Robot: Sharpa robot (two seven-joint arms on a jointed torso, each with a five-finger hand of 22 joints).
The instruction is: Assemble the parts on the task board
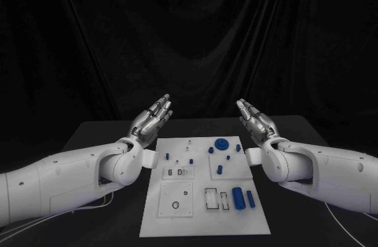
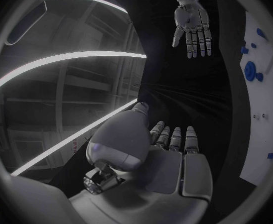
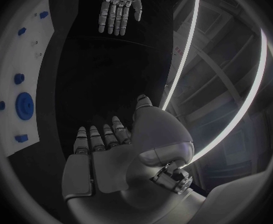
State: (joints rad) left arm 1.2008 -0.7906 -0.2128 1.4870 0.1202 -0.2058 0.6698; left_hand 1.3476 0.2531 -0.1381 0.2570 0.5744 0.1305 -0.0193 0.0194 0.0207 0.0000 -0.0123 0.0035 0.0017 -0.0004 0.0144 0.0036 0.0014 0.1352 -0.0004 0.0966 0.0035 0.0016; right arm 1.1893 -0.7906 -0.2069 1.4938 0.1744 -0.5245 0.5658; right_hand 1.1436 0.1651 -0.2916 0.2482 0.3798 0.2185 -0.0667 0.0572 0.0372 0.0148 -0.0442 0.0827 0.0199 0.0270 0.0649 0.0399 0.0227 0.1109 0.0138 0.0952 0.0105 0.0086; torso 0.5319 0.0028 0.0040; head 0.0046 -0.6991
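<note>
The white task board [image 1: 203,225] lies in the middle of the black table. On it are a blue gear [image 1: 222,144], small blue pegs [image 1: 219,169] and long blue cylinders [image 1: 238,196] near its right front. My left hand [image 1: 152,119] is raised above the table left of the board's far end, fingers straight and apart, holding nothing. My right hand [image 1: 256,120] mirrors it on the right, also flat and empty. In the left wrist view, my left hand [image 2: 168,159] faces my right hand [image 2: 191,26]; the board [image 2: 261,104] shows at the side.
The black table [image 1: 94,135] extends on both sides of the board. A thin white cable [image 1: 47,221] lies by the left arm. Clear rectangular fixtures [image 1: 212,198] sit on the board's near half. Dark curtain hangs behind.
</note>
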